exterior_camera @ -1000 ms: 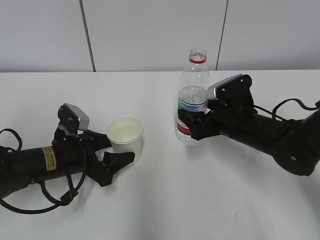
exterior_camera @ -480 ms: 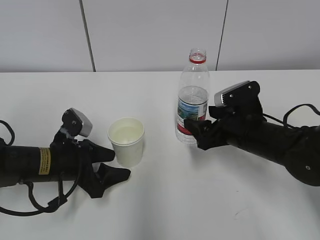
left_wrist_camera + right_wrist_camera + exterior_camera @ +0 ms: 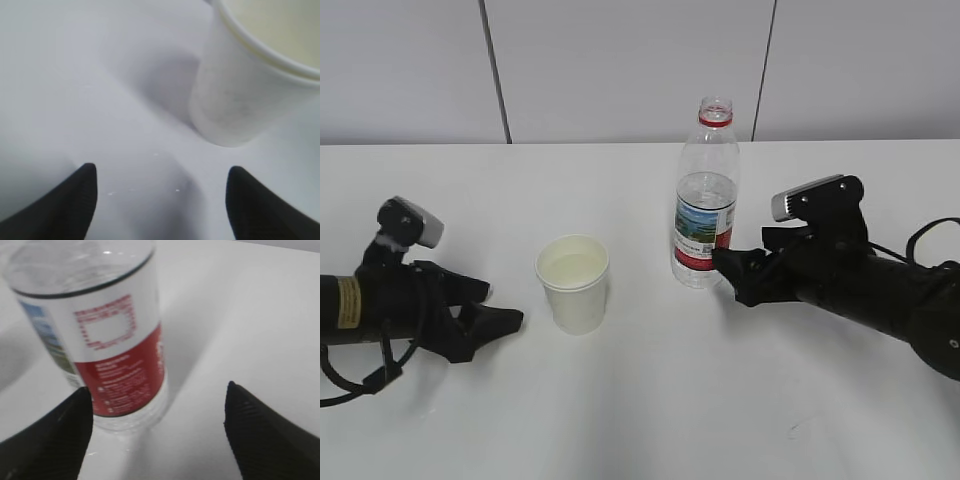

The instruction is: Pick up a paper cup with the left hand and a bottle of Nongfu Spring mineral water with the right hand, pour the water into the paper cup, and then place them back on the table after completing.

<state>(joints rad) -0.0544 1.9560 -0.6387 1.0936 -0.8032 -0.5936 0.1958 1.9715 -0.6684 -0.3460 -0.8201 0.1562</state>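
Observation:
A white paper cup (image 3: pixel 574 282) stands upright on the white table (image 3: pixel 650 400) with clear water in it; it shows at the upper right in the left wrist view (image 3: pixel 250 75). An uncapped clear bottle (image 3: pixel 705 195) with a red and white label stands to its right, part full; it fills the upper left of the right wrist view (image 3: pixel 100 335). My left gripper (image 3: pixel 500 310) (image 3: pixel 159 182) is open and empty, well left of the cup. My right gripper (image 3: pixel 725 270) is open and empty, just right of the bottle's base (image 3: pixel 157 405).
A grey panelled wall (image 3: pixel 620 70) runs behind the table's far edge. Black cables trail from both arms near the left (image 3: pixel 350 385) and right (image 3: pixel 920 235) edges.
Both grippers have let go and drawn back: the left arm moved left away from the cup, the right arm moved right off the bottle. Cup and bottle stay standing.

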